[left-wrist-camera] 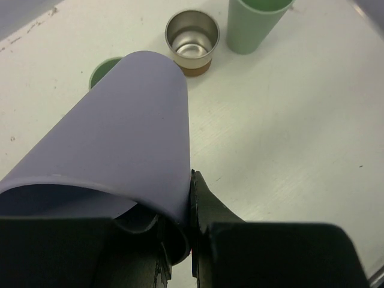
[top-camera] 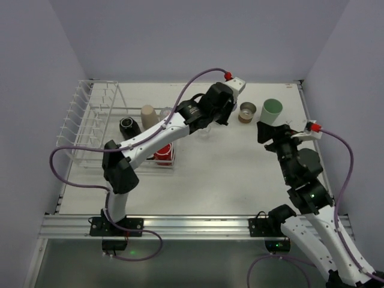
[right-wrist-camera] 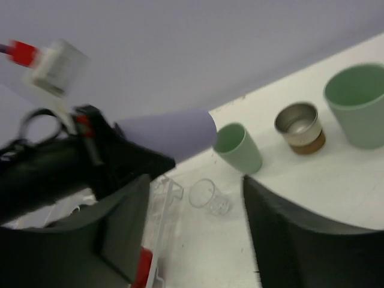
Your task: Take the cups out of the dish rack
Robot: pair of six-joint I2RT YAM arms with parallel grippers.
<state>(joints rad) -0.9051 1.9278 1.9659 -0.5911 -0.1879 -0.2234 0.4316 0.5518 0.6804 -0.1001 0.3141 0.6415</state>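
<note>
Lavender cup (left-wrist-camera: 120,138): carried on its side in your left jaws, which are clenched on its rim wall, one finger inside the mouth and one outside, with the closed end pointing away. Judged step: setting this cup down among those already out of the rack. Beneath it lies bare tabletop (left-wrist-camera: 288,150); use that patch. Swing the cup upright before you lower it, bring the base flat onto the surface, and only then let go; released while tilted, it would likely roll. Just beyond its far end stands a green cup (left-wrist-camera: 102,71), half hidden, so keep the descent to the near side of it. Farther off are a steel-lined cup (left-wrist-camera: 192,42) with a brown base and a mint green cup (left-wrist-camera: 255,24), both upright and well apart from the load. Your right jaws are spread wide with nothing between them, hanging near the mint green cup. A clear cup (right-wrist-camera: 210,196) sits just beside the dish rack (top-camera: 90,120). In the rack, a red cup (top-camera: 163,155), a black cup (top-camera: 129,127) and a beige cup (top-camera: 149,115) await unloading
</note>
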